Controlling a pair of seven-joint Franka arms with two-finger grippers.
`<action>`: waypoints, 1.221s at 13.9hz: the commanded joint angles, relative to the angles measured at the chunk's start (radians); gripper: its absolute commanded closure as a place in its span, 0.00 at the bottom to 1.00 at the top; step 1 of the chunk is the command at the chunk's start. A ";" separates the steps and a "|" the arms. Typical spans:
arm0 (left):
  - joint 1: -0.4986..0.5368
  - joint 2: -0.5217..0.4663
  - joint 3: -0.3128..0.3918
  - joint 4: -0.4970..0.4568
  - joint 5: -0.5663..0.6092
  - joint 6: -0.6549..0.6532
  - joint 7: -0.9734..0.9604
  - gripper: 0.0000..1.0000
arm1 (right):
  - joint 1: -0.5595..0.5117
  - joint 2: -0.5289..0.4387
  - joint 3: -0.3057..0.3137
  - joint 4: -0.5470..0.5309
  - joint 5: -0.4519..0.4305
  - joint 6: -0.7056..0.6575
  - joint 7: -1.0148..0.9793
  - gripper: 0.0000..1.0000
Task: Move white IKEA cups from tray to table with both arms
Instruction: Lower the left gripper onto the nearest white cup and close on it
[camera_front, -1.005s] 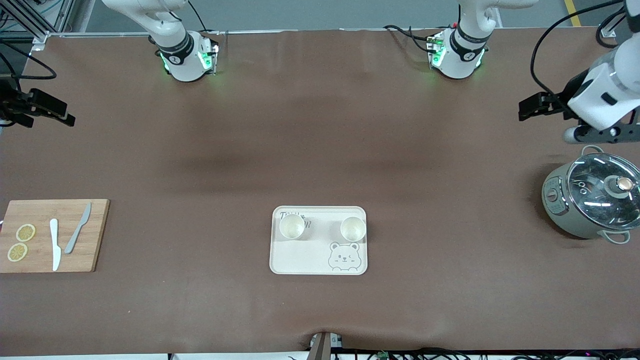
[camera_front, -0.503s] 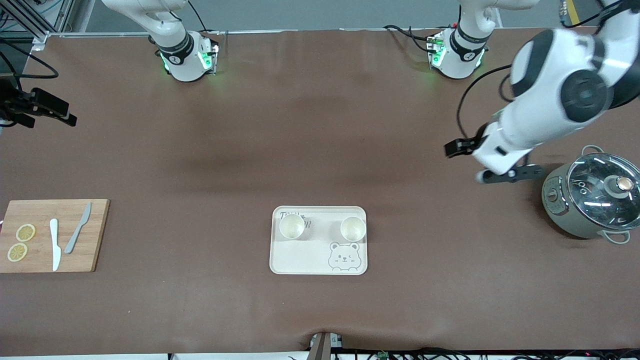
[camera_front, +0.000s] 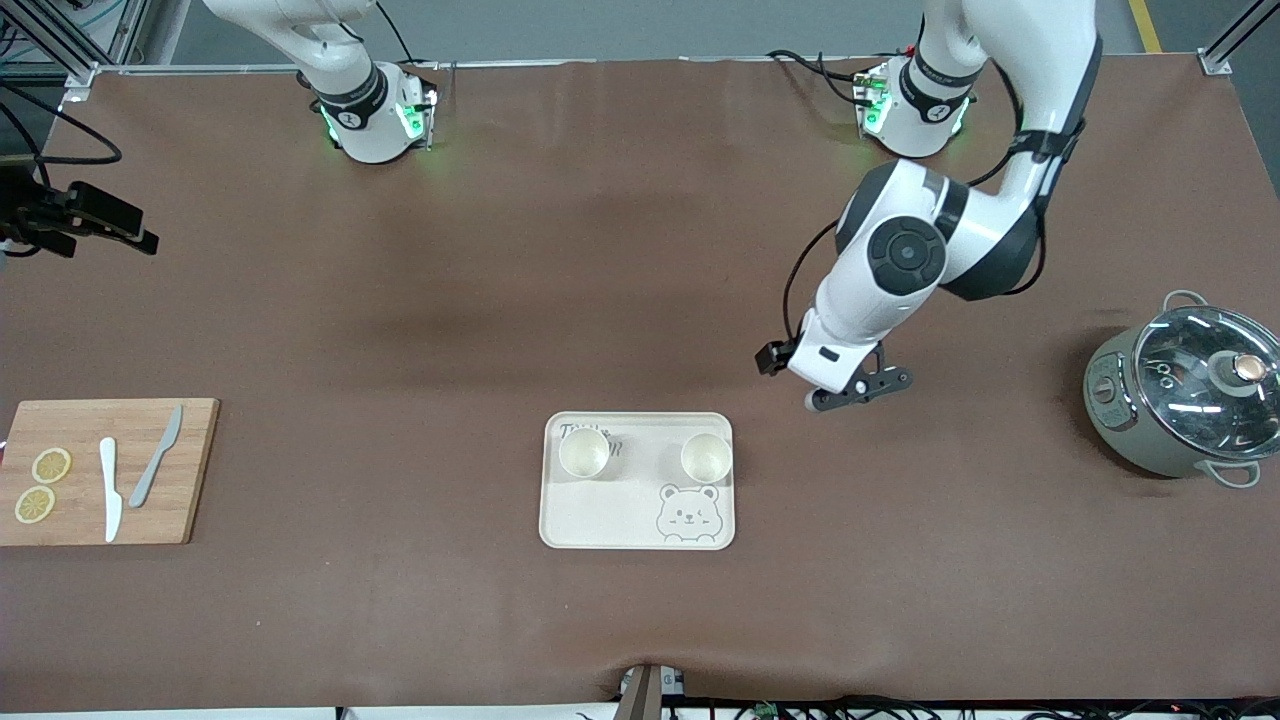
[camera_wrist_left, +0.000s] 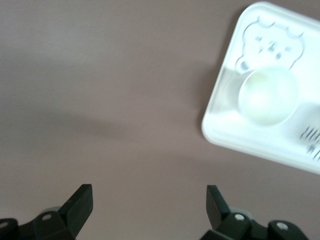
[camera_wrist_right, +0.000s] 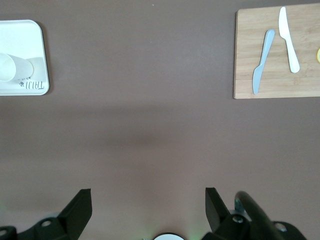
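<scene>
Both white IKEA cups, one toward the right arm's end and the other toward the left arm's end, stand upright and untouched on the tray at lower centre of the front view, side by side along the tray's edge farthest from the camera, above the bear drawing. What you should notice is the left arm: within the last second it has swung in from the upper right of the frame, and its left claw now hangs over bare tabletop just up and right of the tray's corner. Its wrist view shows the jaws spread wide with nothing between them, and the nearer cup already in sight. The right claw has barely stirred at the far left edge of the frame, over the tabletop above the wooden cutting board with its two knives and lemon slices; it too gapes wide and empty. The glass-lidded pot sits at the right edge, well apart from all this. Judged from here, no cup has been moved yet; the left arm looks to be opening the approach while the right one waits
</scene>
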 joint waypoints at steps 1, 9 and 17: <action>-0.020 0.096 0.001 0.079 0.020 0.096 -0.082 0.00 | 0.025 0.004 -0.037 0.008 0.006 -0.003 -0.008 0.00; -0.032 0.323 0.003 0.278 0.016 0.231 -0.097 0.09 | 0.071 0.086 -0.059 0.131 -0.002 -0.098 -0.007 0.00; -0.055 0.388 0.003 0.278 0.024 0.316 -0.082 0.74 | 0.046 0.192 -0.056 0.094 -0.008 -0.110 -0.001 0.00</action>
